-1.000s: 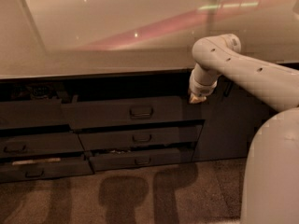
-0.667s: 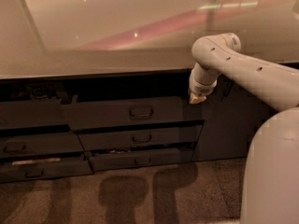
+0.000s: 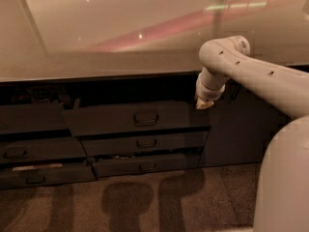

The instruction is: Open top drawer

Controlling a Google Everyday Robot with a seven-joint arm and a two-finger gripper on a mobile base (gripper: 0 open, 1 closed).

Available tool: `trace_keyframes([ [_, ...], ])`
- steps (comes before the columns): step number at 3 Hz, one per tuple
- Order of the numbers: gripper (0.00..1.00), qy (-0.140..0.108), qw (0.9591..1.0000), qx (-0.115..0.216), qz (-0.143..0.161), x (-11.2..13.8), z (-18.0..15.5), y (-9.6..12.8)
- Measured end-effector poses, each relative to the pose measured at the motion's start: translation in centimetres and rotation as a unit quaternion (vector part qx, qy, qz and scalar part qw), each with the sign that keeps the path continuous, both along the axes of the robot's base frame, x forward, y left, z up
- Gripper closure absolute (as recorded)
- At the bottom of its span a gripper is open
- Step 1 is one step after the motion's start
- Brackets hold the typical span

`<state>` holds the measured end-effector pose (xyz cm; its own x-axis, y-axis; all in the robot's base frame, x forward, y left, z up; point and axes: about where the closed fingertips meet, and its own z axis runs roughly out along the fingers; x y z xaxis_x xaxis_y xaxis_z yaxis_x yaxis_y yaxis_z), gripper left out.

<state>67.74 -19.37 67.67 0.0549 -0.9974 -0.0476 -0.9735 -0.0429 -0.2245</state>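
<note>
The claw (image 3: 203, 103) hangs under the tabletop (image 3: 96, 64) at one top corner of the top drawer (image 3: 111, 121). The handle (image 3: 146, 118) sits sideways along the wide front. Whether the claw's fingers are spread or pressed together, I cannot tell.

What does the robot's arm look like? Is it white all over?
Mostly, yes. The arm is a smooth, creamy-white tube with a rounded elbow and a few small dark dots along it. A ringed wrist section leads down to the gripper, a small pale tip beside the right end of the top drawer. The big rounded body at the lower right is the same pale colour. No cables show.
</note>
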Motion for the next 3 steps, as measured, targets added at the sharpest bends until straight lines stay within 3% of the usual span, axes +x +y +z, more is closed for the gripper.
trace_keyframes([
  [3,1.0,0.0,1.0,-0.002,0.002,-1.33,-0.24,-0.25],
])
